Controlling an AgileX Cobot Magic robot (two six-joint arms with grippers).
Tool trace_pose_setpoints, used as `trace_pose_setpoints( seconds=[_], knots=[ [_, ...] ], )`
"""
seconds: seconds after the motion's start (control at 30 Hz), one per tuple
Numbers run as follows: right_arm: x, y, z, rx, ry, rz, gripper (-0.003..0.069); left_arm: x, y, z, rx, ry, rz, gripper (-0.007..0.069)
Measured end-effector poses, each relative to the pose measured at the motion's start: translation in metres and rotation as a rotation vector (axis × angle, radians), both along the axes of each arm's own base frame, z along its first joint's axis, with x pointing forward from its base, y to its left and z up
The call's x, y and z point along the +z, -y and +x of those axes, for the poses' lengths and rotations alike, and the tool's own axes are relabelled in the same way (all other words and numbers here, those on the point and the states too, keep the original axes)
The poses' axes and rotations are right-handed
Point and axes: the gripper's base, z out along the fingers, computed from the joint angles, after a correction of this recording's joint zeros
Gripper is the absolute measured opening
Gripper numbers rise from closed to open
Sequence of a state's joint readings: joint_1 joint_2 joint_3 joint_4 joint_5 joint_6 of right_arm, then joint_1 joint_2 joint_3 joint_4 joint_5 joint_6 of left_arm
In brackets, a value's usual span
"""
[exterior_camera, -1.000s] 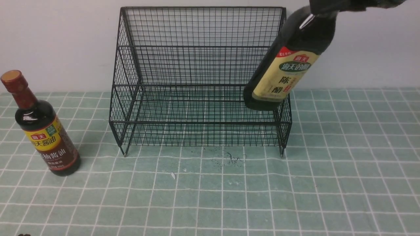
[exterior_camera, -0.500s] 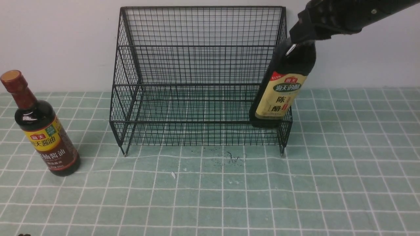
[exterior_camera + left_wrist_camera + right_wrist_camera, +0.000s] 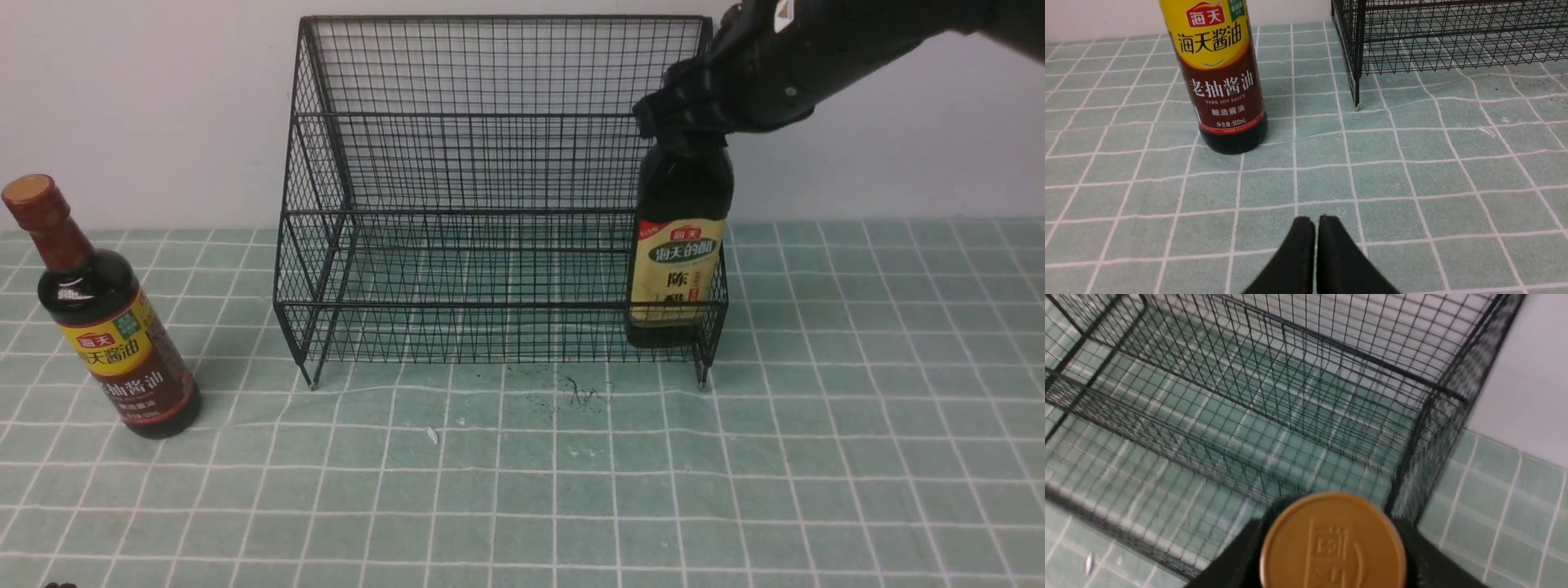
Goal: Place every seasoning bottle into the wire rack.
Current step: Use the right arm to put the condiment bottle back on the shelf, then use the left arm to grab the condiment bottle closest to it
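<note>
One tan cap [image 3: 1332,539], right wrist only.

Even, bright, diffuse light is seen throughout; only faint shadows are cast on the checked cloth [image 3: 522,490]. A small glare spot is shown on the shoulder of the long-necked bottle [image 3: 102,318]. The front and left wrist views are rendered sharply; in the right wrist view the wire rack [image 3: 1257,400] is smeared by blur and the tan cap [image 3: 1332,541] of the broader bottle [image 3: 679,269] is softened.

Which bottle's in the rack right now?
The cream-label bottle, at the wire rack's right end, right gripper on its neck. The yellow-label bottle stands outside, left.
</note>
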State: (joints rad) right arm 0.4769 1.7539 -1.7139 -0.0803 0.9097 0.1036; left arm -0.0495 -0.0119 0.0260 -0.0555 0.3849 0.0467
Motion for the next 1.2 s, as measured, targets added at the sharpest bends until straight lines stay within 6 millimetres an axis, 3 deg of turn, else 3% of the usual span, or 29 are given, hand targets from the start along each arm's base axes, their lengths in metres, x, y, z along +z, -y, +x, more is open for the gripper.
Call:
trace_pose_setpoints(
  seconds=[0.17,0.3,0.5,0.63,0.77,0.9,0.97,1.0,1.03,1.07,1.1,1.13,1.2],
  knots=[
    [-0.003,-0.006,0.002,0.001,0.012,0.006,0.0335,0.0,0.0,0.0,0.0,0.0,0.0,-0.0006],
    [0.004,-0.007,0.004,0.006,0.064,0.009,0.0393,0.0,0.0,0.0,0.0,0.0,0.0,-0.0006],
    [0.034,-0.002,-0.009,0.015,0.155,0.042,0.0501,0.0,0.0,0.0,0.0,0.0,0.0,-0.0006],
    [0.076,0.013,-0.033,0.01,0.263,0.062,0.0503,0.0,0.0,0.0,0.0,0.0,0.0,-0.0006],
    [0.122,0.035,-0.068,-0.005,0.371,0.086,0.0449,0.0,0.0,0.0,0.0,0.0,0.0,-0.0006],
    [0.177,0.081,-0.143,-0.05,0.5,0.105,0.0258,0.0,0.0,0.0,0.0,0.0,0.0,-0.0006],
    [0.193,0.102,-0.178,-0.072,0.531,0.12,0.0145,0.0,0.0,0.0,0.0,0.0,0.0,-0.0006],
    [0.194,0.104,-0.182,-0.074,0.533,0.122,0.0134,0.0,0.0,0.0,0.0,0.0,0.0,-0.0006],
    [0.201,0.121,-0.21,-0.091,0.542,0.137,0.0055,0.0,0.0,0.0,0.0,0.0,0.0,-0.0006],
    [0.204,0.128,-0.224,-0.098,0.554,0.149,0.003,0.0,0.0,0.0,0.0,0.0,0.0,-0.0006],
    [0.204,0.13,-0.227,-0.101,0.55,0.151,0.0026,0.0,0.0,0.0,0.0,0.0,0.0,-0.0006],
    [0.204,0.144,-0.251,-0.117,0.557,0.181,0.0001,0.0,0.0,0.0,0.0,0.0,0.0,-0.0006],
    [0.196,0.157,-0.276,-0.134,0.549,0.216,-0.001,0.0,0.0,0.0,0.0,0.0,0.0,-0.0006]
  ],
)
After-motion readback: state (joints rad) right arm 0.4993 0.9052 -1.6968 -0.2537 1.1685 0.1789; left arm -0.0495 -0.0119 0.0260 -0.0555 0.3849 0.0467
